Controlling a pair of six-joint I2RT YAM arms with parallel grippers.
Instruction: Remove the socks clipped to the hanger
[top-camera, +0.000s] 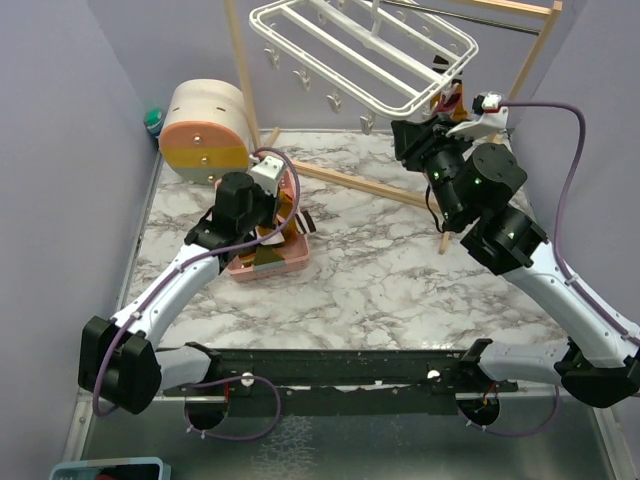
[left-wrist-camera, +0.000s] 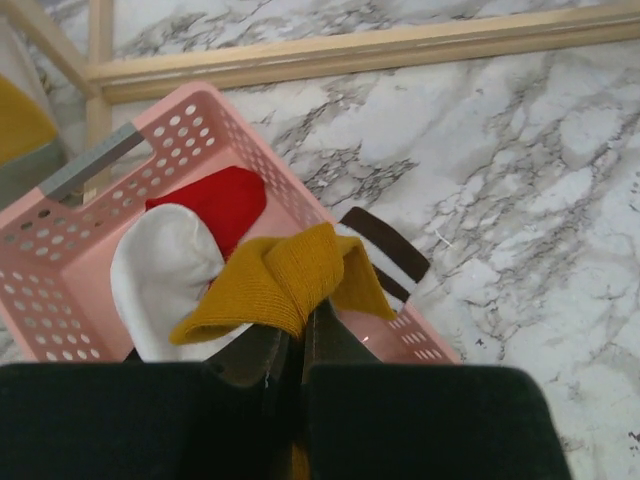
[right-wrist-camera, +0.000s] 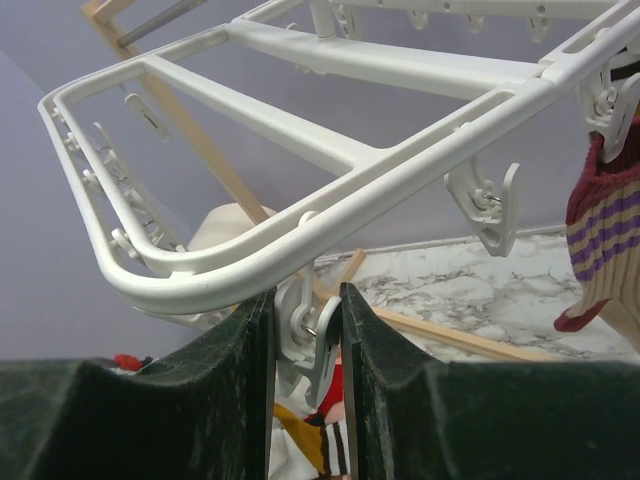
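We see the left end effector (left-wrist-camera: 302, 340) pressed together on a mustard sock (left-wrist-camera: 290, 275), holding it just above a pink basket (left-wrist-camera: 60, 240) at the left of the desk (left-wrist-camera: 520, 180) in the overhead view. In the basket lies a red-and-white sock (left-wrist-camera: 165, 270), and the mustard sock's brown-striped cuff hangs over the basket's right rim.

The right end effector (right-wrist-camera: 304, 300) is raised to the hanger (right-wrist-camera: 400, 185), which sits at the upper right of the overhead view. Its fingers stand close on either side of a white clip (right-wrist-camera: 318, 345) under the frame's near bar, pinching it. Below that clip, at the bottom centre of the right wrist view, we make out the pink basket far below, with the red-and-white sock (right-wrist-camera: 318, 440) and the held mustard sock. At the right edge of that view a red sock (right-wrist-camera: 605, 230) with purple stripes hangs from another clip. The wooden rack (top-camera: 350, 182) stands behind the hanger.
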